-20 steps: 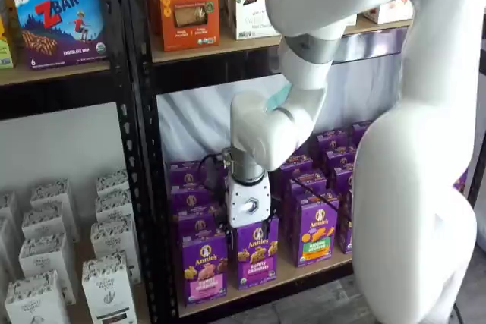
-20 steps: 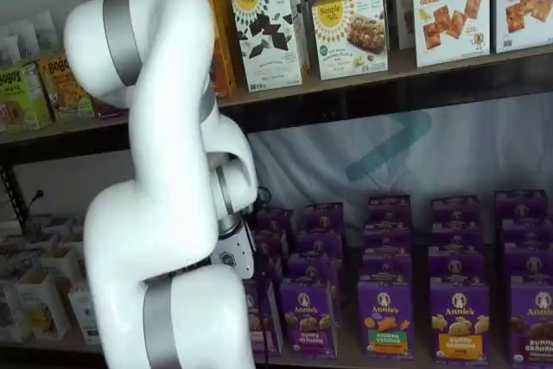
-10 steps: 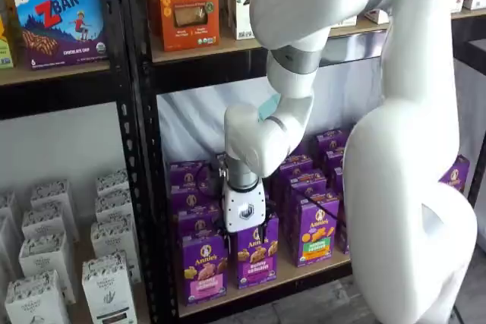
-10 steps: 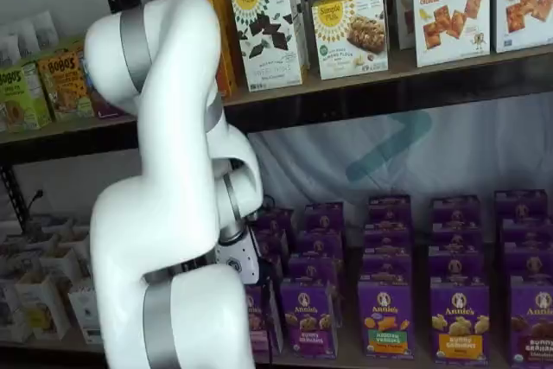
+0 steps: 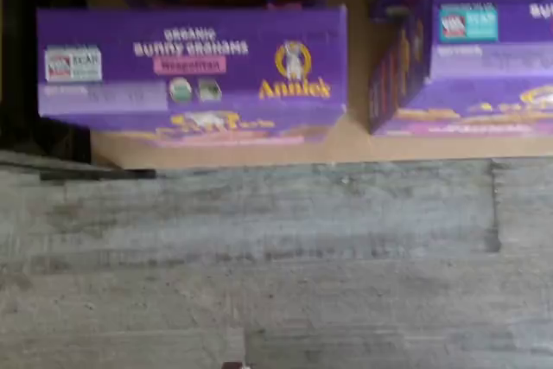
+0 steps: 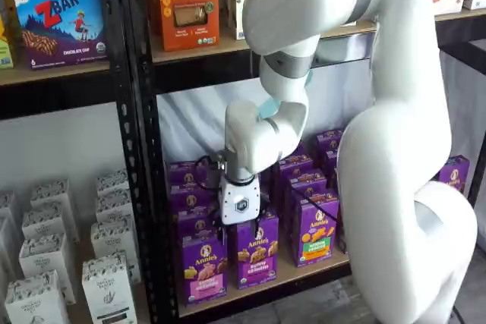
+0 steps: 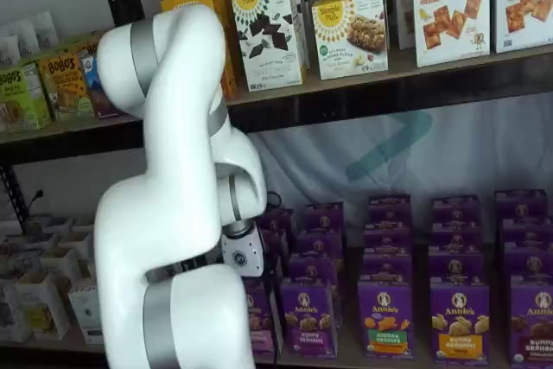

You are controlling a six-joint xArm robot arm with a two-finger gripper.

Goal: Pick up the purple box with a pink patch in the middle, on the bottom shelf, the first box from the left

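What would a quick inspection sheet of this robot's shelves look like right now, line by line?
Surface: the bottom shelf is a light wooden board in a black frame, holding rows of purple boxes.
Job's things: the purple box with its pink patch stands upright at the front, nothing holding it; the wrist view shows it too.
Clutter: neighbouring purple boxes with other patches stand beside it.
Tool: the white body hangs above the front boxes; its fingers are hidden, so cannot tell open or shut by sight.
Cables: a dark cable runs beside the wrist.
Surroundings: white cartons in the next bay, snack boxes on the upper board.
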